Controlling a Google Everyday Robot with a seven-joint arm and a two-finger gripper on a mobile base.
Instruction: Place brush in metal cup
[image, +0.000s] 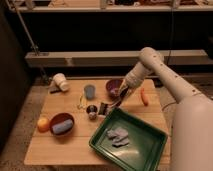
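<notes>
Gripper (121, 96), jaws clamped on the dark handle end of a brush (107, 106), likely light, stiff and head-heavy, holds its blocky head at three o'clock of the metal cup (92, 110).

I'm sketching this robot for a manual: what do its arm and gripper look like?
The arm is smooth and off-white, made of thick rounded tubular segments with a bulbous joint at the top, and it widens into a bulky pale shell at the right edge. No cables show on it. The gripper is small and dark, at the arm's tip above the table, beside the purple bowl.
</notes>
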